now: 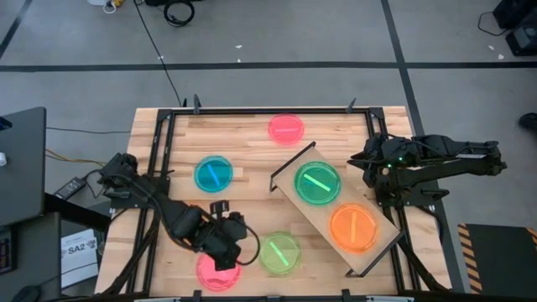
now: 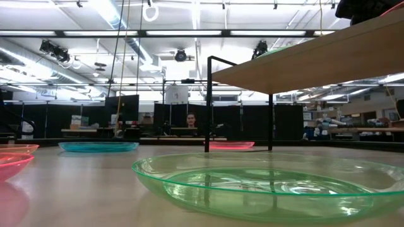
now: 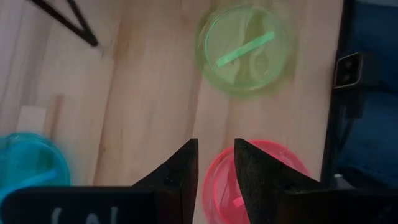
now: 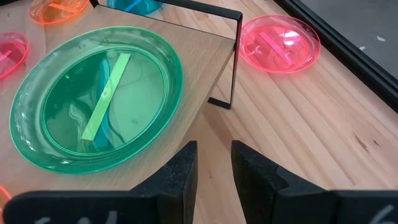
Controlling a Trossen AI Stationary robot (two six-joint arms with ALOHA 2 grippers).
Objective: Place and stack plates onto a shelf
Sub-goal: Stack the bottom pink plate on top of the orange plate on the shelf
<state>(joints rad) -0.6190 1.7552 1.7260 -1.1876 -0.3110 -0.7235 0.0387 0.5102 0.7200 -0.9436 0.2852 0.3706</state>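
The shelf (image 1: pixel 336 210) stands slantwise on the table's right half. It carries a green plate (image 1: pixel 317 183) (image 4: pixel 96 99) and an orange plate (image 1: pixel 353 227). On the tabletop lie a pink plate (image 1: pixel 286 128) at the far edge, a blue plate (image 1: pixel 213 174), a light green plate (image 1: pixel 278 252) (image 3: pixel 244 48) and a pink plate (image 1: pixel 218 271) (image 3: pixel 267 171) at the near edge. My left gripper (image 1: pixel 228 250) (image 3: pixel 216 163) hovers over that near pink plate, fingers part open. My right gripper (image 1: pixel 367 161) (image 4: pixel 214 163) is part open above the shelf's far end, beside the green plate.
Black frame rails run along the table's left, right and far edges (image 1: pixel 159 168). The shelf's black wire leg (image 4: pixel 233 59) stands near the far pink plate (image 4: pixel 280 42). Bare wood lies between the blue plate and the shelf. Beyond the near edge is a dark panel (image 3: pixel 367 93).
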